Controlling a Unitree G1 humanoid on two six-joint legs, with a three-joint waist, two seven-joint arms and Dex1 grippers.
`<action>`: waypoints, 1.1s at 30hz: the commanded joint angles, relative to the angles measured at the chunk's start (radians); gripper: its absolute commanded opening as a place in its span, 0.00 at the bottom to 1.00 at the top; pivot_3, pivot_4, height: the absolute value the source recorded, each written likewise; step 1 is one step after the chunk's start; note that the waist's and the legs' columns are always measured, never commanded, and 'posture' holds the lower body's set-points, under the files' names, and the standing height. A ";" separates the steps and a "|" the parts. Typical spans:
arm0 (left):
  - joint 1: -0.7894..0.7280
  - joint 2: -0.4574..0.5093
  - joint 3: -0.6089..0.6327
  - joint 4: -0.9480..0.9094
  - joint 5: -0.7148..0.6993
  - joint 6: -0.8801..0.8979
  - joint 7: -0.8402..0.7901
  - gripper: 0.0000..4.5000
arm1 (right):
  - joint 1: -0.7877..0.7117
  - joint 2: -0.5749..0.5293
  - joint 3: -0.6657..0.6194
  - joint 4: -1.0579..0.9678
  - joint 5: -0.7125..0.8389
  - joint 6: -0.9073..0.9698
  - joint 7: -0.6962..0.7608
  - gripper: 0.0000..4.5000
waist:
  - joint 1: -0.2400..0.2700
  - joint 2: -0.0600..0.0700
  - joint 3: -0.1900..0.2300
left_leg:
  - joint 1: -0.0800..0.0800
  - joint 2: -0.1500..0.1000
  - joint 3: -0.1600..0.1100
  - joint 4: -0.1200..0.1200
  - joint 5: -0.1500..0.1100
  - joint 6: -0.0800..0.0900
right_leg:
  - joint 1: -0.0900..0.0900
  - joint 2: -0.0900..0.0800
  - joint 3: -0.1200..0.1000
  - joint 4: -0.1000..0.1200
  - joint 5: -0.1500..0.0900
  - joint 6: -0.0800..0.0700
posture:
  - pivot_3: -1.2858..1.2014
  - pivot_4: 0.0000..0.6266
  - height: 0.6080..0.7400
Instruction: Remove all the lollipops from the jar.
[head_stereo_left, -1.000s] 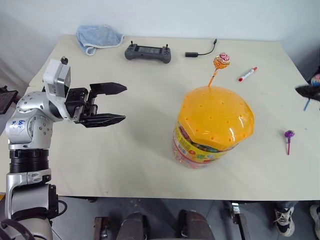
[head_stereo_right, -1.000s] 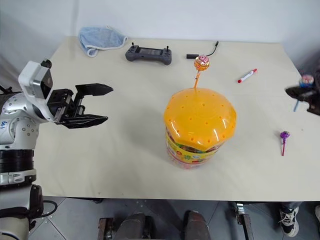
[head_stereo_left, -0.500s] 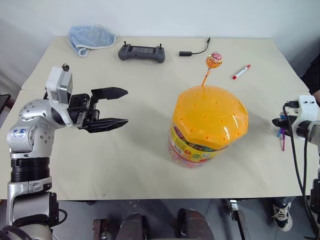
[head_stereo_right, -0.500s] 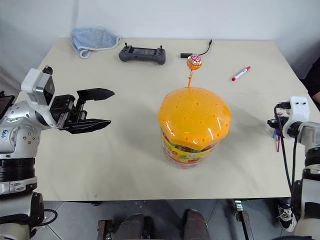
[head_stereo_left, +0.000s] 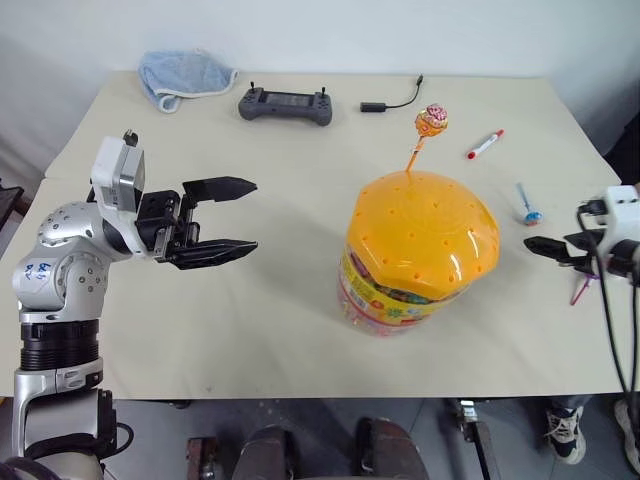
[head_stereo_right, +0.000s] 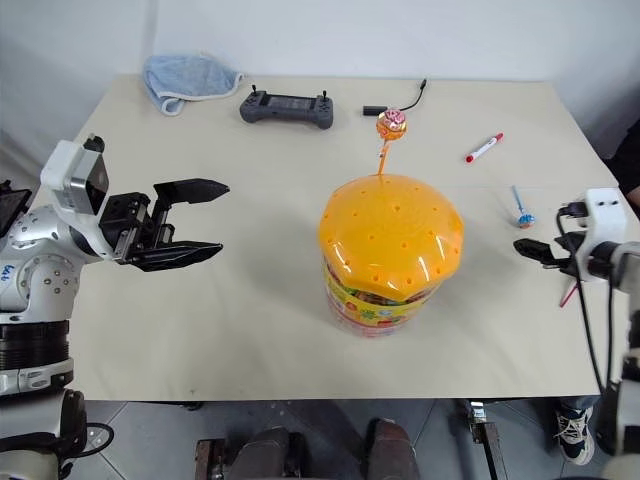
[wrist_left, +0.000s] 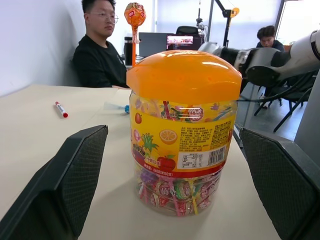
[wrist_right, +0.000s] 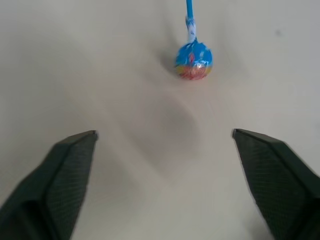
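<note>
An office or lab: seated people (wrist_left: 102, 50) at a monitor (wrist_left: 180, 40); office chairs (wrist_left: 187, 31); a plain surface (head_stereo_left: 300, 300) carrying a controller (head_stereo_left: 285, 104).

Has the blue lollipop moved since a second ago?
Yes. It was off the table in the right gripper; the blue lollipop now lies on the table, between the marker pen and the open gripper.
</note>
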 joint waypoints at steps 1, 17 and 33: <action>-0.034 0.000 0.005 0.008 -0.011 -0.021 -0.015 1.00 | 0.073 -0.072 -0.141 -0.235 0.100 0.097 0.054 0.99 | 0.007 0.000 0.000 | 0.000 0.000 0.000 0.000 0.000 0.000 | 0.000 0.000 0.000 0.000 0.000 0.000 | 0.52 0.24 1.00; -0.124 0.002 -0.021 0.112 0.016 -0.055 -0.082 1.00 | -0.093 -0.109 -0.261 -0.734 0.567 0.335 0.118 0.99 | 0.012 0.000 0.000 | 0.000 0.000 0.000 0.001 0.000 0.000 | 0.000 0.001 0.000 0.000 0.000 0.000 | 0.52 0.24 1.00; -0.113 0.040 0.022 0.100 -0.002 -0.023 -0.069 1.00 | -0.304 0.184 0.050 -0.627 0.616 0.256 0.098 0.99 | 0.008 -0.001 0.000 | -0.003 -0.001 -0.004 0.002 0.000 0.000 | -0.001 0.001 -0.004 0.000 0.000 0.000 | 0.52 0.24 1.00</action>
